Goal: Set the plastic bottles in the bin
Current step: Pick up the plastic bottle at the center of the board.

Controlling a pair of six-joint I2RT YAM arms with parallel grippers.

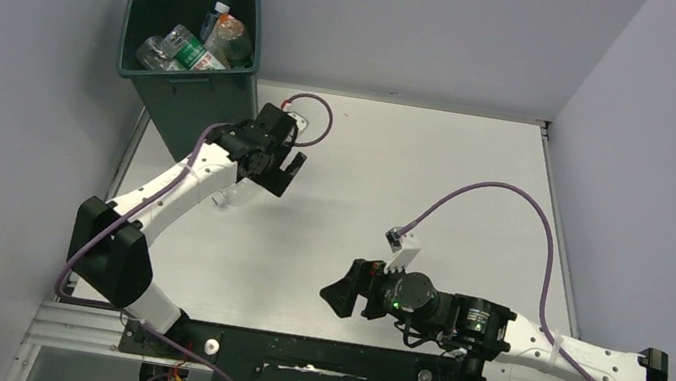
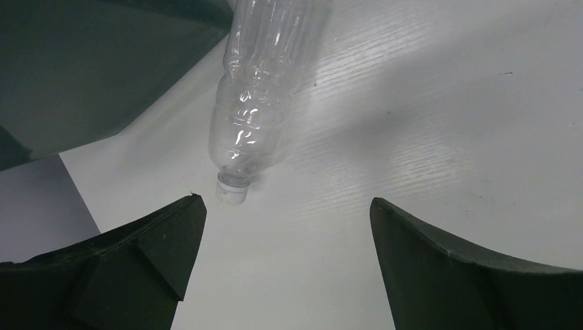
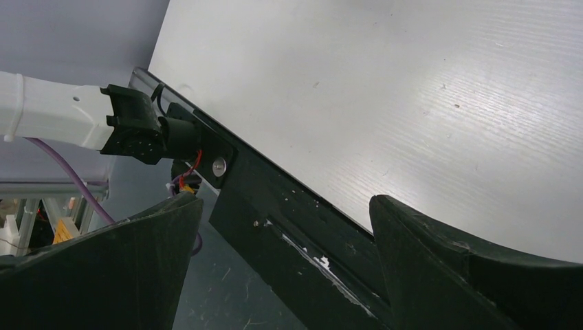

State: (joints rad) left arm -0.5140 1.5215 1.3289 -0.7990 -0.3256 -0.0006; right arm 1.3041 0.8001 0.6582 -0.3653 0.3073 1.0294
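Left gripper hangs wide open and empty, low in its wrist view; right gripper gapes empty too. The bin, upper left in the top view, holds several bottles. The table offers free room centre-right. One clear bottle lies beside the bin's wall, cap nearest the jaws: likely light, slick and crushable, so take it mid-body and clear the rim.

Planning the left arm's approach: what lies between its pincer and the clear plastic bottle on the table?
Only bare white table, seen in the left wrist view, separates the open left pincer from the clear plastic bottle.
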